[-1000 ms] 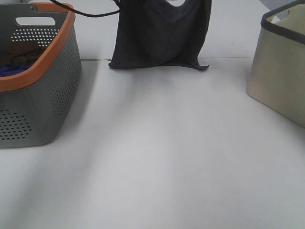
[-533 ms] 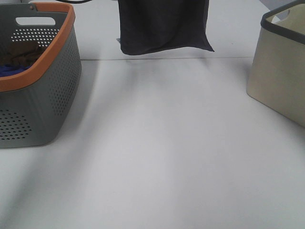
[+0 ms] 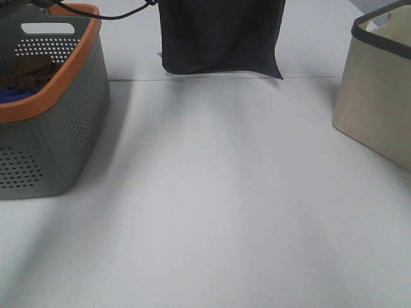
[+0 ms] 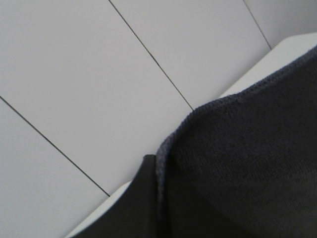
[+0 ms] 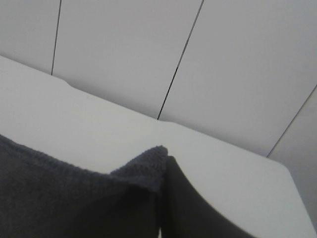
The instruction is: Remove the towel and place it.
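Observation:
The towel (image 3: 220,35), a dark charcoal cloth, hangs flat at the top middle of the exterior high view, its lower edge just above the white table (image 3: 212,192). A small pale tag (image 3: 159,54) shows at its left edge. Its upper edge runs out of the picture, so neither gripper shows there. In the left wrist view a pinched fold of the towel (image 4: 237,163) fills the near part of the picture. The right wrist view shows another raised corner of the towel (image 5: 74,198) in the same way. The cloth partly hides both grippers' fingers.
A grey perforated basket with an orange rim (image 3: 77,61) stands at the left, with a brown cloth (image 3: 32,70) and a blue cloth (image 3: 14,94) inside. A beige bin with a dark rim (image 3: 376,96) stands at the right. A black cable (image 3: 119,15) crosses the top left.
The towel's lower edge has come up off the table, where it lay bunched. It now hangs straight, a little lower than half a second ago.

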`<state>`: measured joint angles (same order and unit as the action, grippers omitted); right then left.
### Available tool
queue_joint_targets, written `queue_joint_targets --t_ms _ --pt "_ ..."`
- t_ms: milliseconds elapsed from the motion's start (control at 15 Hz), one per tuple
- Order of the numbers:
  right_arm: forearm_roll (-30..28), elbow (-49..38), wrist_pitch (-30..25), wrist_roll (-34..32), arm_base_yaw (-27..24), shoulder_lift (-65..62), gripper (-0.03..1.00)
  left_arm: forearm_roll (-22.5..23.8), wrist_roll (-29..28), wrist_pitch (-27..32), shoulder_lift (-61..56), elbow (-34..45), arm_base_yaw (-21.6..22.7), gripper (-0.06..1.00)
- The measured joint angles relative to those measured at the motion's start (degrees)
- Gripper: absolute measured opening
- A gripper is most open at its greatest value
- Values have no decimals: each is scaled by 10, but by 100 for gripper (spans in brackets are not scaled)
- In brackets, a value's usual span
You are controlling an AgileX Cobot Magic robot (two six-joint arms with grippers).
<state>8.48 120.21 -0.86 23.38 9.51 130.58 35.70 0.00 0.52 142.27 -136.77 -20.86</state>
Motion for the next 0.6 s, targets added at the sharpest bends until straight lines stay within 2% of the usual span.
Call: queue_joint_targets --t_ms 67,267,467,600 --pt "6 0 -16 0 -1 3 0 0 0 16 1 0 -2 0" --pt "29 0 -194 0 -2 8 0 -18 0 133 2 0 -29 0" --pt "31 0 -404 0 -2 5 0 -78 17 316 2 0 -70 0" --pt "31 1 -511 -1 -2 -6 0 -147 64 430 2 -1 -79 0"
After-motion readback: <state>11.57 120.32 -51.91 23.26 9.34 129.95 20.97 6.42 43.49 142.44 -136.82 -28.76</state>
